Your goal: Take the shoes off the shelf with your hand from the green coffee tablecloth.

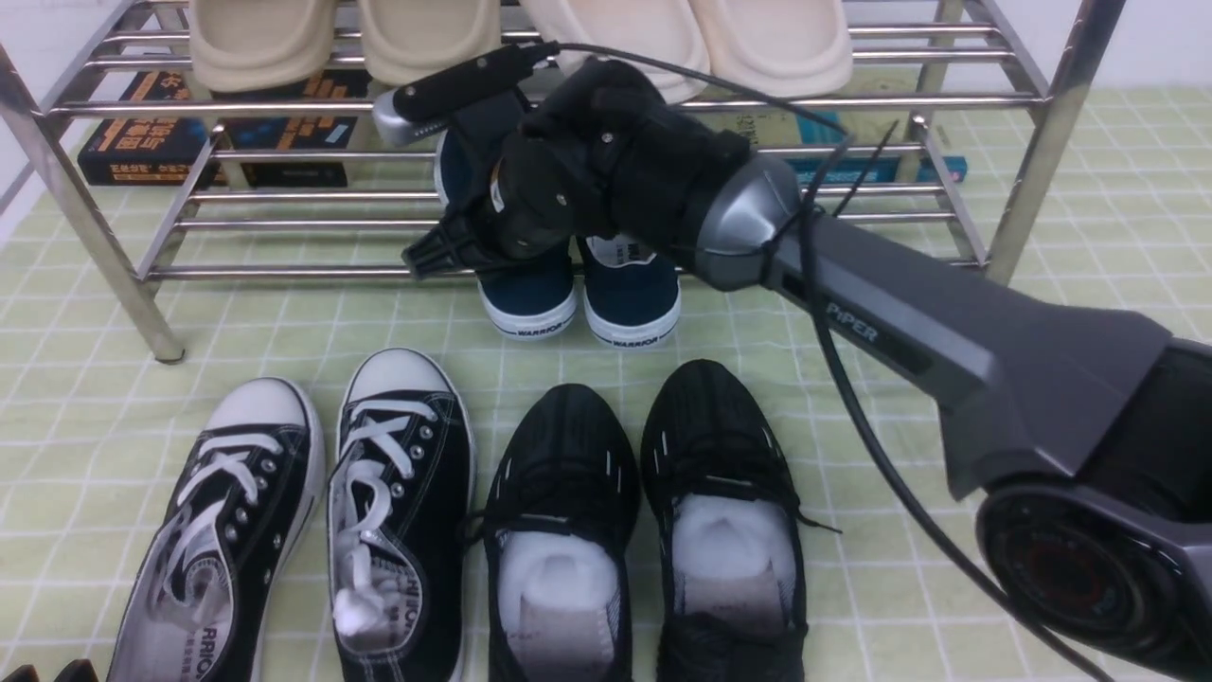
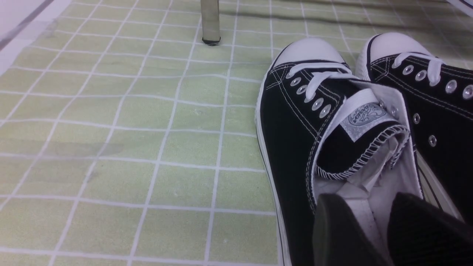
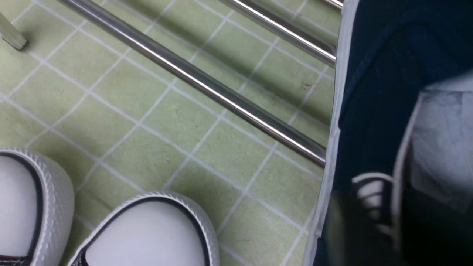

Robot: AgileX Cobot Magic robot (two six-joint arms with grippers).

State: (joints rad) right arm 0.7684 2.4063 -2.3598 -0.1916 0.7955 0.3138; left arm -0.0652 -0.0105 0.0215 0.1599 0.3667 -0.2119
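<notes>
Ok so at the near edge of the table (image 2: 14, 33), left side, the left claw (image 2: 367, 207) hangs over the opening of one of the black lace-up sneakers (image 1: 398, 493). Its two fingers are apart, and you can see the shoe's white lining in the gap. That pair sits side by side on the green coffee tablecloth (image 1: 85, 417), white toe caps pointing at the far edge. Just beside them, around the middle of the near edge, are the black mesh trainers (image 1: 568, 445), also toes away, with white stuffing inside.

The right arm (image 1: 947, 350) comes in from the near right corner and reaches diagonally to the shelf (image 1: 284, 272), which stretches across the far part of the table. The shoes (image 1: 530, 294), the navy slip-ons, sit on the lower tier about mid-width, white-edged heel ends poking out past the front rail towards the trainers. The right claw (image 1: 407, 188) is at the left shoe of the pair: silver-tipped wrist camera up over it, the fingers lower by the front rail. Whether they're really pinching it I can't tell, the wrist view is mostly blur there.

Top tier has beige slippers (image 1: 426, 38), and some books (image 1: 142, 142) lie on the cloth under the shelf's far side.
</notes>
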